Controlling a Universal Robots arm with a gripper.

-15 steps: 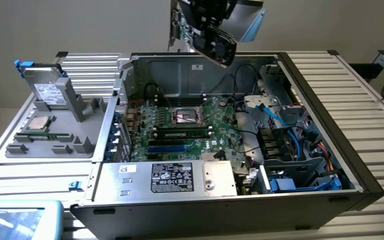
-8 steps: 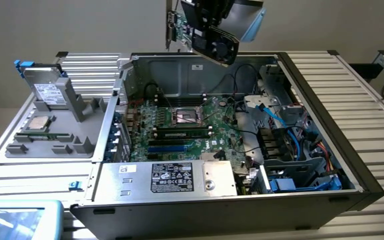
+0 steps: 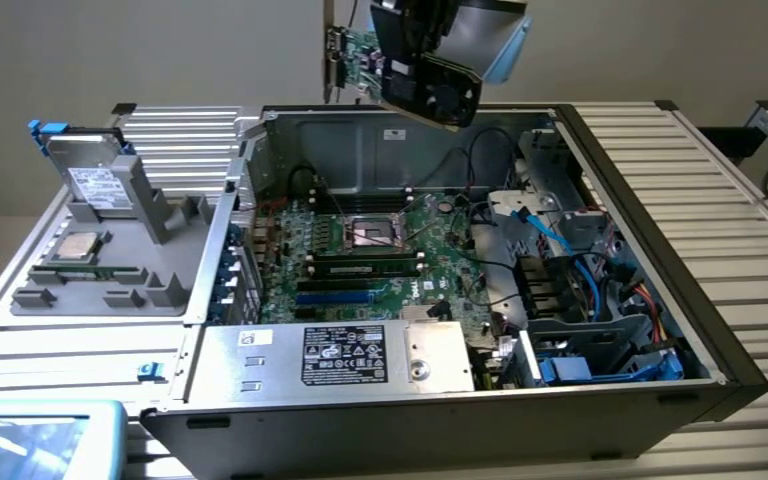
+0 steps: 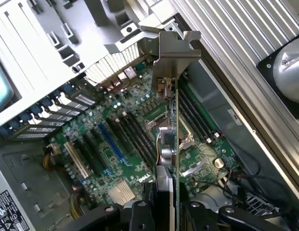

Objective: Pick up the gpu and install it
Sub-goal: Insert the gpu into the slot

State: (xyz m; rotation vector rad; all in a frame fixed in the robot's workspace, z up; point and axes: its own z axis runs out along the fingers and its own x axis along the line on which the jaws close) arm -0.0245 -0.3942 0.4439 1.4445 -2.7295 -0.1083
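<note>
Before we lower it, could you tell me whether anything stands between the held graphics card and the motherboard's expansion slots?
Nothing visible does. The gripper holds the graphics card above the open case, and the expansion slots lie uncovered; the cables run beside them, not across.

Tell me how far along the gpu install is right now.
Pickup looks done: the gripper is shut on the gpu, held in the air above the open computer case. Left: the card is not yet seated on the motherboard.
</note>
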